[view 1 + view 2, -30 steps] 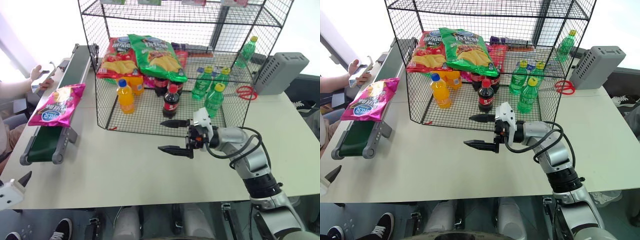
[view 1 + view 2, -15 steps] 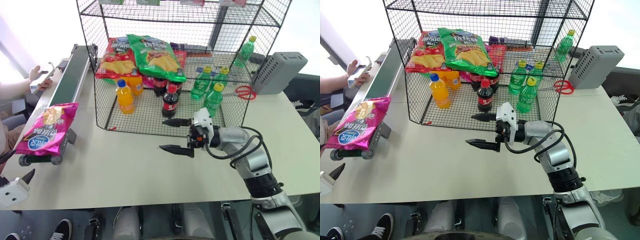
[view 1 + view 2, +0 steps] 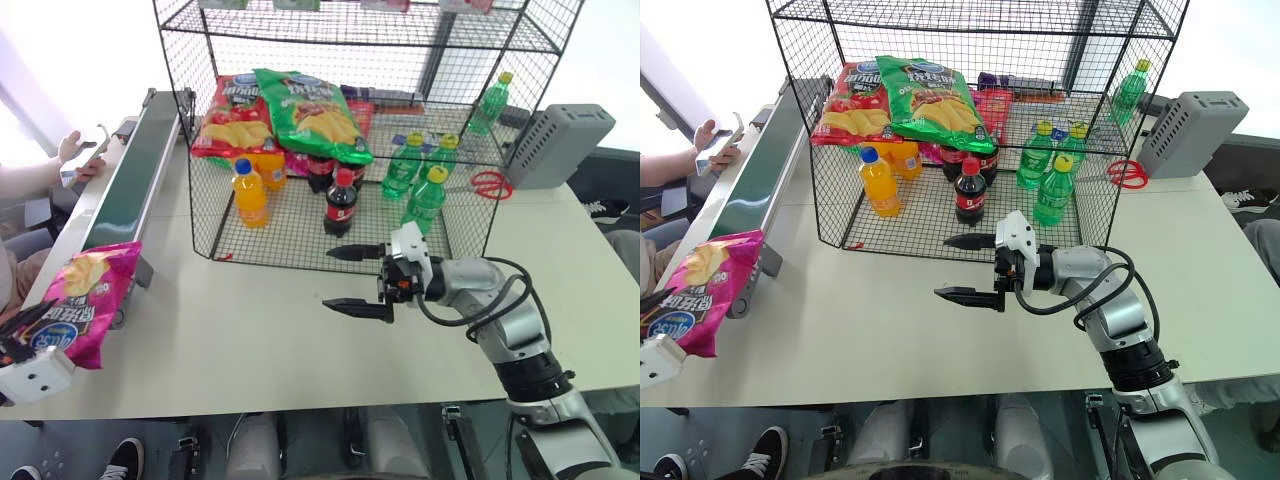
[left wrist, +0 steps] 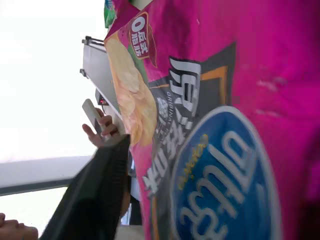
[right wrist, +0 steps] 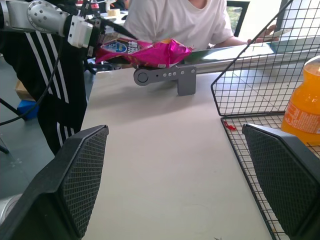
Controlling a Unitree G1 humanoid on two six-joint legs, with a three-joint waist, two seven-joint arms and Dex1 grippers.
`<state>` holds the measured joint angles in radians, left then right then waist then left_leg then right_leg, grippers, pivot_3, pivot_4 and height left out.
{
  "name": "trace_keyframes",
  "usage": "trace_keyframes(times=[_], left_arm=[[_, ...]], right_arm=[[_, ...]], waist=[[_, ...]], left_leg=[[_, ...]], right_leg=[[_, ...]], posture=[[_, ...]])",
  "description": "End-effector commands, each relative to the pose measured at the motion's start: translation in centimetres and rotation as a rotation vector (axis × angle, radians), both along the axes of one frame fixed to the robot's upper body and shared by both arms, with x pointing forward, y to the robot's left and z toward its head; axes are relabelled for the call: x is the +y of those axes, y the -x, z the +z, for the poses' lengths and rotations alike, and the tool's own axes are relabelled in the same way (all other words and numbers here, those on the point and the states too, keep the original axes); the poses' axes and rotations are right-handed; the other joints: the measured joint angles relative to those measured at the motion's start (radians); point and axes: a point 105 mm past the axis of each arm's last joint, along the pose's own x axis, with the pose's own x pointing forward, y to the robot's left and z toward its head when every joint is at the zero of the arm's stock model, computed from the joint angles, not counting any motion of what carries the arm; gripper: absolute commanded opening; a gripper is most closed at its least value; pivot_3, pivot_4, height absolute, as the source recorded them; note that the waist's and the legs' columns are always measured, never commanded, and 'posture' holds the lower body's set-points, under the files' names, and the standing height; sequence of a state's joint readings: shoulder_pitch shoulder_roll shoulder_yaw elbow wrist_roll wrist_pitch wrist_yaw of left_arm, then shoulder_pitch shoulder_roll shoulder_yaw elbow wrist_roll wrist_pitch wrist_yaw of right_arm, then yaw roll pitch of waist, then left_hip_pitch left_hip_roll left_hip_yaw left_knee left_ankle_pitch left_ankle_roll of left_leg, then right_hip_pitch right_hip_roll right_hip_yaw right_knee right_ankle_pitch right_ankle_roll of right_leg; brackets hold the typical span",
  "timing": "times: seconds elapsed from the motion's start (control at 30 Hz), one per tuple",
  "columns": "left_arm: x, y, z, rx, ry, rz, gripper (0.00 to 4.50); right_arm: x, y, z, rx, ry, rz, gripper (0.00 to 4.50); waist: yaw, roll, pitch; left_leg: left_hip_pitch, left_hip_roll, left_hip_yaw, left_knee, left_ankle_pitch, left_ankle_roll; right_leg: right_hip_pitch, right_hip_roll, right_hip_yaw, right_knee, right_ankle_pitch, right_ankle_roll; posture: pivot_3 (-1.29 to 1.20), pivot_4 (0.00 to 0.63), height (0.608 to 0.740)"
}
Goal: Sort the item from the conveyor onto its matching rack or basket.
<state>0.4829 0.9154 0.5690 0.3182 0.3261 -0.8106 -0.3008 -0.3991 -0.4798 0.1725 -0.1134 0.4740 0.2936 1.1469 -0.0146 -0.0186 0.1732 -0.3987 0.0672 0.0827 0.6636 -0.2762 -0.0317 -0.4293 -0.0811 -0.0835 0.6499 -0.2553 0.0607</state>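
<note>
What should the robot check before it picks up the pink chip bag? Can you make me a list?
1. Shiny magenta-pink chip bag lies at the near end of the dark-green conveyor belt: ok.
2. Left gripper is at the bag: ok.
3. Left gripper really holds the bag: cannot tell.
4. Right gripper is open and holds nothing, above the table away from the bag: ok.
5. Black wire-grid rack has a tier with chip bags, red and green, to match: ok.
</note>
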Motion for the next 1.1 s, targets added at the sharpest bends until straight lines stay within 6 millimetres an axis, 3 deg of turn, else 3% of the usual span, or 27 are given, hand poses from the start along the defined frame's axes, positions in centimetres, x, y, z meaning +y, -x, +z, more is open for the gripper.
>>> trace_keyframes(times=[0.03, 0.1, 0.13, 0.27, 0.33, 0.47, 0.53, 0.6, 0.7, 0.83, 0.97, 1.1], left_arm=[[0.2, -0.3, 1.7, -0.045, 0.019, 0.000, 1.24], [0.1, -0.5, 2.7, -0.088, 0.045, 0.004, 0.20], [0.1, -0.5, 3.0, -0.100, 0.053, 0.006, 0.04], [-0.5, -1.4, 5.8, -0.192, 0.115, -0.009, 0.04], [-0.8, -1.9, 8.2, -0.286, 0.277, -0.004, 0.04], [-3.1, -2.3, 11.3, -0.278, 0.707, -0.099, 0.04], [-5.4, -2.2, 12.4, -0.169, 1.002, -0.205, 0.04], [-8.1, -1.4, 12.8, -0.018, 1.177, -0.328, 0.04], [-10.6, -0.7, 12.6, 0.214, 1.385, -0.392, 0.04], [-14.4, 0.0, 12.9, 0.560, 1.613, -0.525, 0.04], [-16.7, 0.5, 11.8, 0.852, 1.709, -0.616, 0.04], [-18.0, -0.5, 11.8, 0.943, 1.797, -0.718, 0.04]], right_arm=[[-0.3, -0.3, 1.3, -0.072, -0.018, -0.014, 4.50], [-0.2, -0.4, 1.4, -0.080, -0.025, -0.021, 4.50], [-0.1, -0.4, 1.4, -0.085, -0.027, -0.024, 4.50], [-0.1, -0.5, 1.2, -0.095, -0.017, -0.023, 4.50], [-0.1, -0.6, 1.2, -0.100, -0.017, -0.023, 4.50], [-0.3, -0.9, 1.3, -0.104, -0.018, -0.030, 4.50], [-0.8, -1.3, 1.6, -0.101, -0.025, -0.044, 4.50], [-1.2, -1.6, 1.9, -0.094, -0.034, -0.051, 4.50], [-1.6, -1.7, 2.8, -0.083, -0.067, -0.046, 4.50], [-2.0, -1.1, 4.1, 0.017, -0.139, -0.012, 4.50], [-2.8, 0.5, 4.2, 0.152, -0.147, 0.049, 4.50], [-3.1, 2.0, 5.0, 0.302, -0.189, 0.109, 4.50]], waist=[[0.000, 0.000, 0.000], [0.000, 0.000, 0.000], [0.000, 0.000, 0.000], [0.001, 0.000, 0.000], [0.003, 0.000, 0.000], [0.000, -0.001, 0.000], [-0.002, 0.000, 0.000], [-0.005, 0.000, 0.000], [-0.003, 0.000, 0.000], [0.002, 0.000, 0.000], [0.005, 0.002, 0.001], [0.001, 0.002, 0.001]], left_leg=[[0.000, 0.000, 0.000, 0.000, 0.000, 0.000], [0.000, 0.000, 0.000, 0.000, 0.000, 0.000], [0.000, 0.000, 0.000, 0.000, 0.000, 0.000], [0.000, 0.000, 0.000, 0.000, 0.000, 0.000], [0.000, 0.000, 0.000, 0.000, 0.000, 0.000], [0.000, 0.000, -0.001, 0.000, 0.000, 0.000], [0.000, 0.000, -0.001, 0.000, 0.000, 0.000], [0.000, 0.000, -0.001, 0.000, 0.000, 0.000], [0.001, 0.000, -0.001, 0.000, 0.000, 0.000], [0.002, -0.001, -0.003, 0.000, 0.000, 0.000], [0.002, -0.002, -0.003, 0.001, 0.000, -0.001], [0.002, -0.002, -0.003, 0.000, 0.000, -0.001]], right_leg=[[0.000, 0.000, 0.000, 0.000, 0.000, 0.000], [0.000, 0.000, 0.000, 0.000, 0.000, 0.000], [0.000, 0.000, 0.000, 0.000, 0.000, 0.000], [0.000, 0.000, 0.000, 0.000, 0.000, 0.000], [0.000, 0.000, 0.000, 0.000, 0.000, 0.000], [0.001, 0.000, 0.000, 0.000, 0.000, 0.000], [0.001, 0.000, 0.000, 0.000, 0.000, 0.000], [0.001, 0.000, 0.000, 0.001, 0.000, 0.000], [0.001, 0.001, 0.001, 0.001, 0.000, 0.000], [0.002, 0.002, 0.001, 0.002, 0.000, 0.000], [0.003, 0.002, 0.001, 0.001, 0.000, 0.000], [0.003, 0.003, 0.001, 0.001, 0.000, 0.000]], posture=[[0.00, 0.150, 0.740], [0.00, 0.150, 0.740], [0.00, 0.150, 0.740], [0.00, 0.150, 0.740], [0.00, 0.150, 0.740], [0.00, 0.150, 0.740], [0.00, 0.150, 0.740], [0.00, 0.150, 0.740], [0.00, 0.150, 0.740], [0.00, 0.150, 0.740], [0.00, 0.150, 0.740], [0.00, 0.150, 0.740]])
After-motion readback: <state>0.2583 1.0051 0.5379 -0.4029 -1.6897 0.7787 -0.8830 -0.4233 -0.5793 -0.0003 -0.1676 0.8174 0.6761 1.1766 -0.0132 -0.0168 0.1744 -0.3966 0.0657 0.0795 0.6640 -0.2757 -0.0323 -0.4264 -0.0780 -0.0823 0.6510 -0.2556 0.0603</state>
